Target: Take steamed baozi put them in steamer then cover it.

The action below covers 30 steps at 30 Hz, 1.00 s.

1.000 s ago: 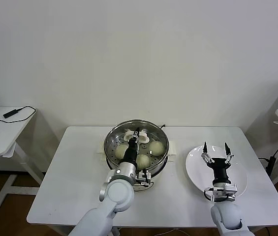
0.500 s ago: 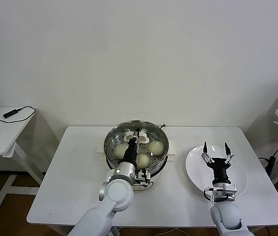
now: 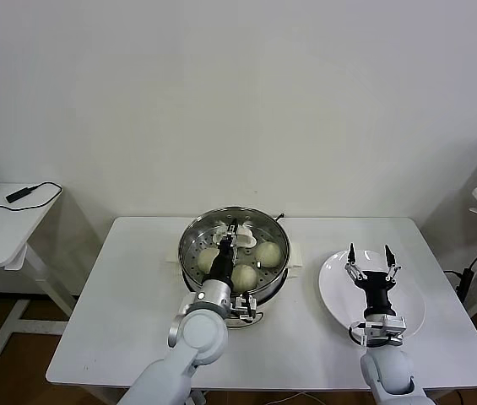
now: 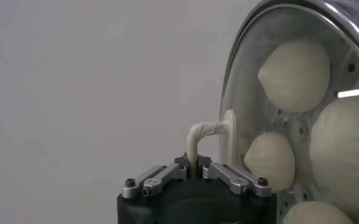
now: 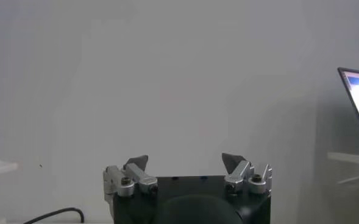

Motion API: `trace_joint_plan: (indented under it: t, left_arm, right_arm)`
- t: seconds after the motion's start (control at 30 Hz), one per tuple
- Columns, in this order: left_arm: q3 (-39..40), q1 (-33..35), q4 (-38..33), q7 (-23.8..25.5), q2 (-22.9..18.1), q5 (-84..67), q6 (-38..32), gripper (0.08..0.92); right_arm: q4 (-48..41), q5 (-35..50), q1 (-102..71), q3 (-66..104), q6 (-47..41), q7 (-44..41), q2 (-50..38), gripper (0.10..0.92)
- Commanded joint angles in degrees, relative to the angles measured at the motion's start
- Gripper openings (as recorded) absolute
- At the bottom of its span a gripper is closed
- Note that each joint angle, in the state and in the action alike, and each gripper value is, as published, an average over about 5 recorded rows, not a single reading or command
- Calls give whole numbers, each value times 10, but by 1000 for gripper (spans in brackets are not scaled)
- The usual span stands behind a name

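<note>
Step in hand: covering. The glass lid (image 4: 277,122) sits on the steamer (image 3: 196,253), so by my reading only the letting-go is left.

Steamed baozi: four steamed baozi (image 4: 295,74) lie on the perforated tray inside the steamer, under the lid and just beyond the left gripper's fingertips. The head view shows clearly the ones either side of the gripper and one nearer the wrist.

Left gripper: the left gripper (image 4: 194,167) is over the middle of the steamer, its fingers standing narrowly either side of the white lid handle (image 4: 205,135). From the wrist view the handle's loop comes out from the lid and bends in between them. I cannot tell whether the pads press it or have just come off it.

Lid seating: the lid's rim appears to follow the steamer's rim all round in the head view; no lifted edge shows.

Right gripper: the right gripper (image 3: 368,253) waits well apart from the steamer, over the white plate (image 3: 333,291), fingers spread wide and holding nothing. No bun shows on the plate.

Next move calls for: spreading the left fingers clear of the handle on both sides, then a level slide off the handle, so that the handle is not dragged and the lid not slid off its seat.

Risk: a finger catching the handle loop on the way out could tip the lid.
</note>
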Motion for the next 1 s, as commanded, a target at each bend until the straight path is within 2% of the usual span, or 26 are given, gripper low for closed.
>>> trace_joint_plan:
  t: [0.03,0.23,0.53,0.63,0.73,0.87,1.0]
  left_arm:
    - [-1,8,-25,0,2,-3,-1,323]
    - [-3,34,-85,5,20,-26,4,496]
    - [-32,94,-197,14,73,-89,7,752]
    - [-53,114,-233,19,92,-128,7,807]
    - [-87,130,-260,17,107,-178,7,821]
    - [-155,135,-258,-50,104,-354,-4,823]
    - [-244,134,-209,-124,89,-572,-52,823]
  right_arm:
    - [1,-1,0,-1,0,0,0,823]
    - [2,-2,2,-3,0,0,1,823]
    - [2,0,5,-1,0,2,-1,823]
    - [0,1,6,0,2,0,-4,823]
    - [-1,13,5,0,1,-4,-10,823]
    - [9,47,-2,-2,-12,-10,-20,823]
    - [28,79,-17,-1,-37,-18,-28,823]
